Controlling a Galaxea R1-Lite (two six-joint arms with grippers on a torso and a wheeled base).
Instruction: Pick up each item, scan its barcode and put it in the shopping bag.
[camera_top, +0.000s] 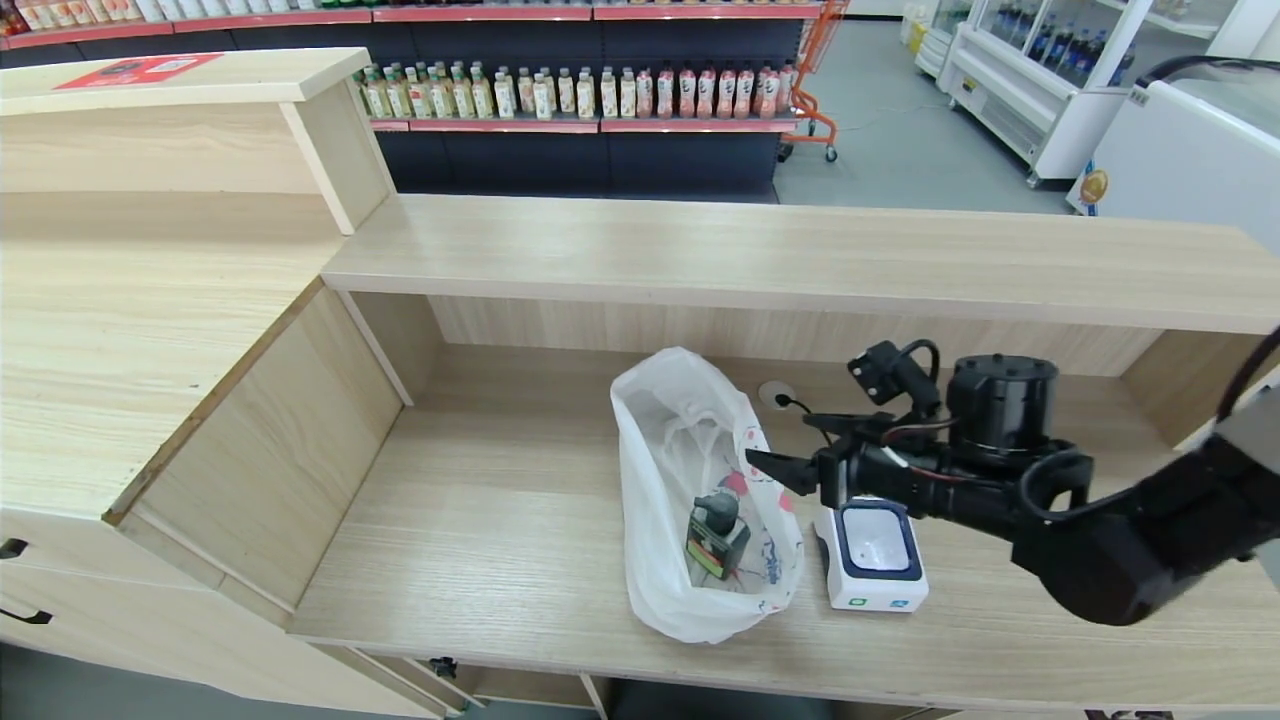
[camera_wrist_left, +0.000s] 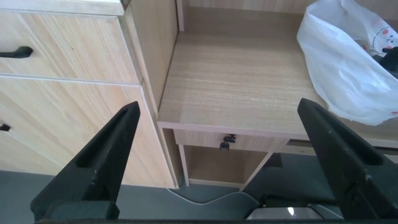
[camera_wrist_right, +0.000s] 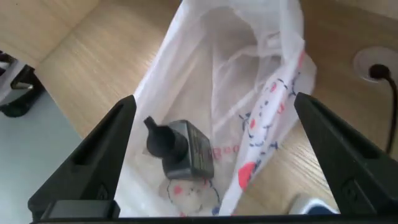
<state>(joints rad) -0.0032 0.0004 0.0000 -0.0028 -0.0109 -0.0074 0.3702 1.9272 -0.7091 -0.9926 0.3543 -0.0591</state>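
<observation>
Bottle (camera_top: 716, 532) in shopping bag (camera_top: 650, 520); right gripper (camera_top: 777, 438) wide, empty.
Prob. light, stiff: grip body. Left gripper (camera_wrist_left: 219, 107) also wide.

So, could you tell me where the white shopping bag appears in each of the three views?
Head view: shopping bag just left of the white scanner.
Left wrist view: shopping bag on the counter, beyond the left gripper.
Right wrist view: shopping bag in front of the right gripper, dark bottle inside.
Shared landmark: the counter under it.
</observation>
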